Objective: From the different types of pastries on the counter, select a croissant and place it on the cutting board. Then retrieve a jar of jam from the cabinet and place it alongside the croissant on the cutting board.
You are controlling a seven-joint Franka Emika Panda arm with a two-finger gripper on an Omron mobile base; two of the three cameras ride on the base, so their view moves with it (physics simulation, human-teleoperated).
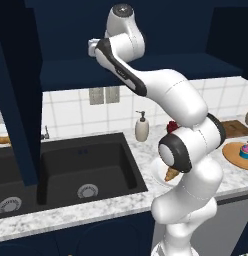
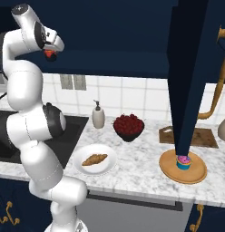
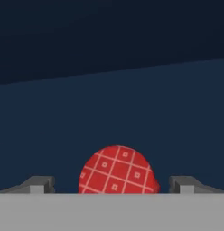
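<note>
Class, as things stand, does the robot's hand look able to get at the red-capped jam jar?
Probably yes: the hand is up at the navy cabinet, the red checked cap of the jam jar lies between its fingertips, and nothing stands between.

- Was a rendered home kitchen, fitted out for cooking.
- Had a speckled marble counter (image 2: 141,156) with a black sink (image 1: 71,170) set in.
- Carried dark navy wall cabinets (image 2: 114,31) above a white tiled backsplash (image 2: 132,97).
- Held a soap dispenser (image 1: 142,127), a bowl of red fruit (image 2: 129,126) and a white plate (image 2: 82,168) with a croissant (image 2: 95,159).
- Showed a cutting board (image 2: 206,137) and a cupcake (image 2: 183,161) on a round wooden disc (image 2: 196,174).
</note>
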